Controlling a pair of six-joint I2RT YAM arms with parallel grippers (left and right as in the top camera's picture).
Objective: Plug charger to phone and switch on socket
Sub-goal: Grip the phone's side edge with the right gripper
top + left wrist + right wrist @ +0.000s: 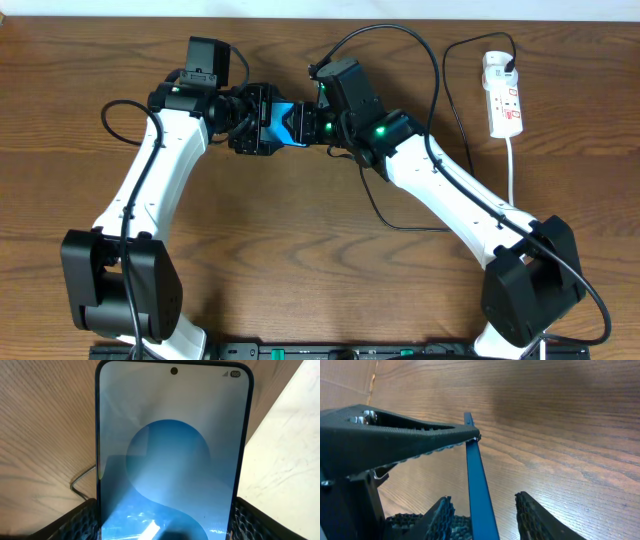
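The phone (287, 118) is held off the table between the two arms. My left gripper (262, 122) is shut on its long edges; in the left wrist view the blue screen (170, 450) fills the frame, with a finger (167, 527) on each side. My right gripper (308, 125) is open. Its fingers (485, 502) straddle the phone's thin blue edge (475, 475) with gaps on both sides. The charger's black cable (446, 75) runs from the white socket (503, 100) at the far right and passes under the right arm. Its connector tip is hidden.
The socket's white cord (512, 165) runs down the right side. A black cable loop (385, 212) lies on the table under the right arm. A thin dark cable bend (80, 482) lies on the wood left of the phone.
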